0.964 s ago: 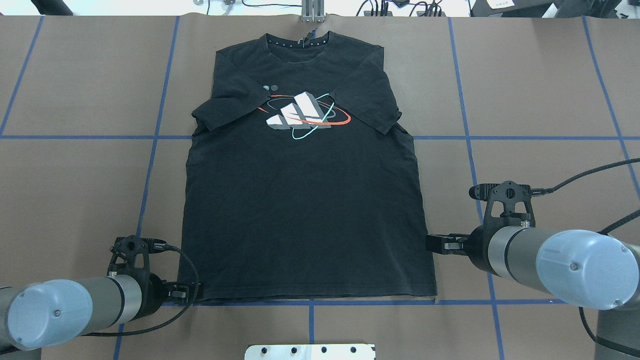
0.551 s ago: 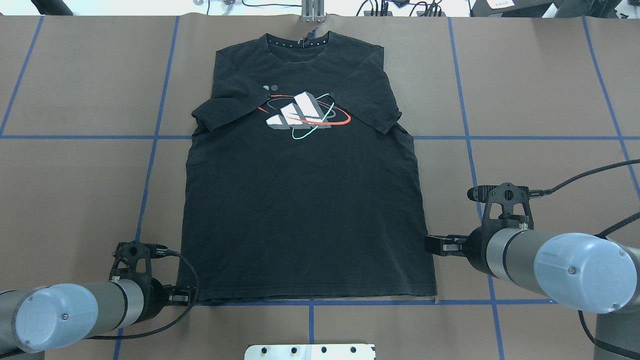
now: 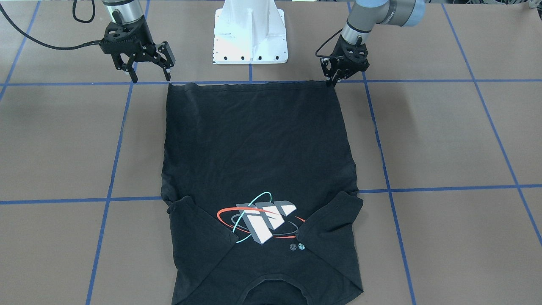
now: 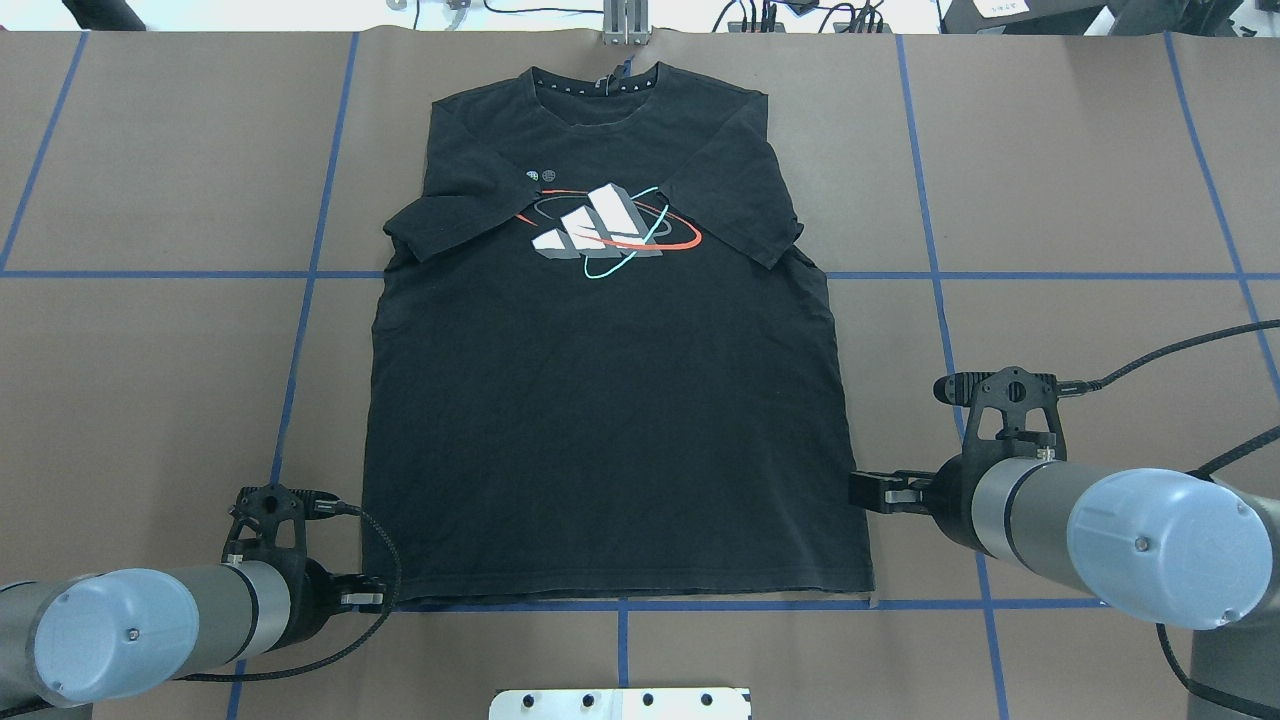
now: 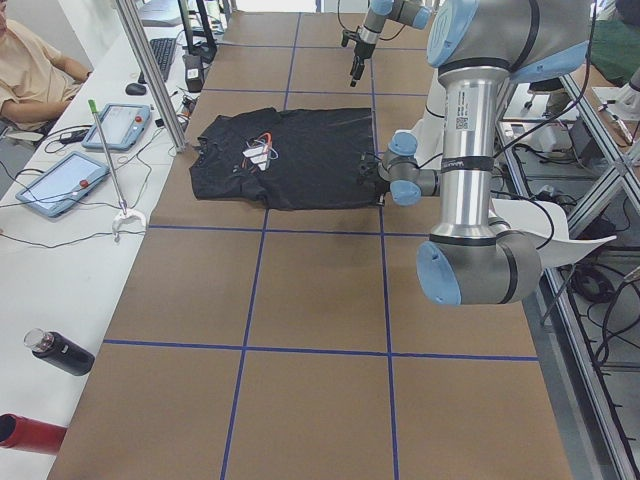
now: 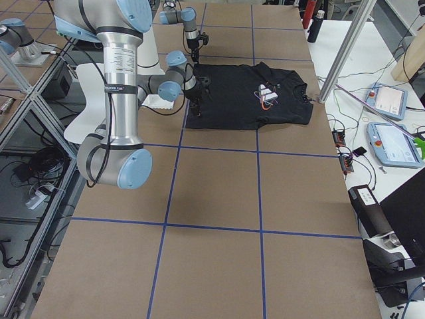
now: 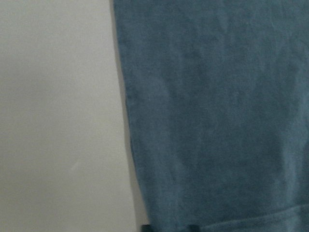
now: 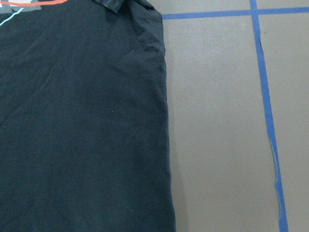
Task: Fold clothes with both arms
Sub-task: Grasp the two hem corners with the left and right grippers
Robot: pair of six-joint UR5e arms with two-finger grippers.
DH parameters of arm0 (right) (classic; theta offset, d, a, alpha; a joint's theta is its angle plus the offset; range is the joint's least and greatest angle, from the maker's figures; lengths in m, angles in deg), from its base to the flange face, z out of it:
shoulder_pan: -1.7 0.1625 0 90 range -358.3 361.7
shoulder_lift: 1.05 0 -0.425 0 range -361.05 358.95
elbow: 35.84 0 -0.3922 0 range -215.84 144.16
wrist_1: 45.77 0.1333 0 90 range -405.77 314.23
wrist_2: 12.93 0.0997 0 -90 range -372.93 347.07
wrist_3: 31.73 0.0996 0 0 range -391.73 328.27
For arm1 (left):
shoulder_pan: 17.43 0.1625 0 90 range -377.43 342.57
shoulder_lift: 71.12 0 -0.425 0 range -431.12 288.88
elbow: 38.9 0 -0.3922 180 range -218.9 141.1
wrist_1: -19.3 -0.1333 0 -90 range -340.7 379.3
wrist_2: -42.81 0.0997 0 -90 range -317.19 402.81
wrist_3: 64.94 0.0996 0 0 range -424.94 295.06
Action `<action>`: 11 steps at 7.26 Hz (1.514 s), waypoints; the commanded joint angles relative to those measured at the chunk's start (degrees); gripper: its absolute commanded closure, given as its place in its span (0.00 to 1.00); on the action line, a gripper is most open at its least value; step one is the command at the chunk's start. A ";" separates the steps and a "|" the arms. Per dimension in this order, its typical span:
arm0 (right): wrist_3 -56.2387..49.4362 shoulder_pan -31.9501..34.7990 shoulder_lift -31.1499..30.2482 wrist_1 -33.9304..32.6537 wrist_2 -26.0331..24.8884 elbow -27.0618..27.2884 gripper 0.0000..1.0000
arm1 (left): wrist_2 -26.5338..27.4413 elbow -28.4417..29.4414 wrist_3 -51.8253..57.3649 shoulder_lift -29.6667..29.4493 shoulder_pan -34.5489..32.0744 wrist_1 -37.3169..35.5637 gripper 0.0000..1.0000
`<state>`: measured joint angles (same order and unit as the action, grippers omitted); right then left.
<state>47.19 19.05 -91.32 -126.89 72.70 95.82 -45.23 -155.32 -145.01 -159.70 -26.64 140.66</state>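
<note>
The black T-shirt (image 4: 600, 420) lies flat and face up on the brown table, collar at the far edge, both sleeves folded in over the print (image 4: 610, 232). My left gripper (image 4: 375, 598) is low at the near left hem corner. In the front view the left gripper (image 3: 332, 81) looks closed narrow on that corner. In the left wrist view its fingertips (image 7: 193, 227) sit close together on the shirt's edge (image 7: 217, 121). My right gripper (image 3: 150, 77) is open and empty, just off the other hem corner. It also shows in the overhead view (image 4: 862, 490). The right wrist view shows the shirt's side edge (image 8: 82, 121).
The white pedestal base (image 3: 250, 34) stands behind the hem. Blue tape lines (image 4: 620, 605) grid the brown table. In the left side view a desk with tablets (image 5: 60, 180), a seated person (image 5: 30, 60) and bottles (image 5: 60, 352) lie beyond the table's far side.
My left gripper has moved down and toward the robot, onto the near left hem corner. The right arm has barely shifted. The shirt has not moved.
</note>
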 commanded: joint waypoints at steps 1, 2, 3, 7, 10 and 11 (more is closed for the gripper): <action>-0.09 -0.03 0.09 0.00 -0.03 0.00 0.00 | -0.02 -0.30 0.00 0.33 0.06 -0.25 0.78; 0.00 -0.03 0.09 0.00 -0.03 0.00 0.00 | -0.02 -0.38 0.00 0.42 0.06 -0.33 0.80; -0.09 -0.12 0.09 0.00 -0.03 0.00 0.00 | -0.02 -0.30 0.00 0.42 0.06 -0.34 0.82; 3.40 -3.09 0.44 0.00 -1.50 -0.35 0.00 | -0.11 -1.00 0.09 0.95 0.06 -0.34 1.00; 6.50 -10.48 0.61 0.09 -12.57 -5.78 0.00 | -0.20 -2.13 0.09 0.68 0.06 -0.34 1.00; 6.50 -11.71 0.79 0.09 -13.72 -7.54 0.02 | -0.29 -3.19 0.09 0.77 0.06 -0.34 1.00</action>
<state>53.48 9.16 -90.68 -126.84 61.26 90.71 -45.42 -157.38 -144.92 -158.98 -26.57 140.32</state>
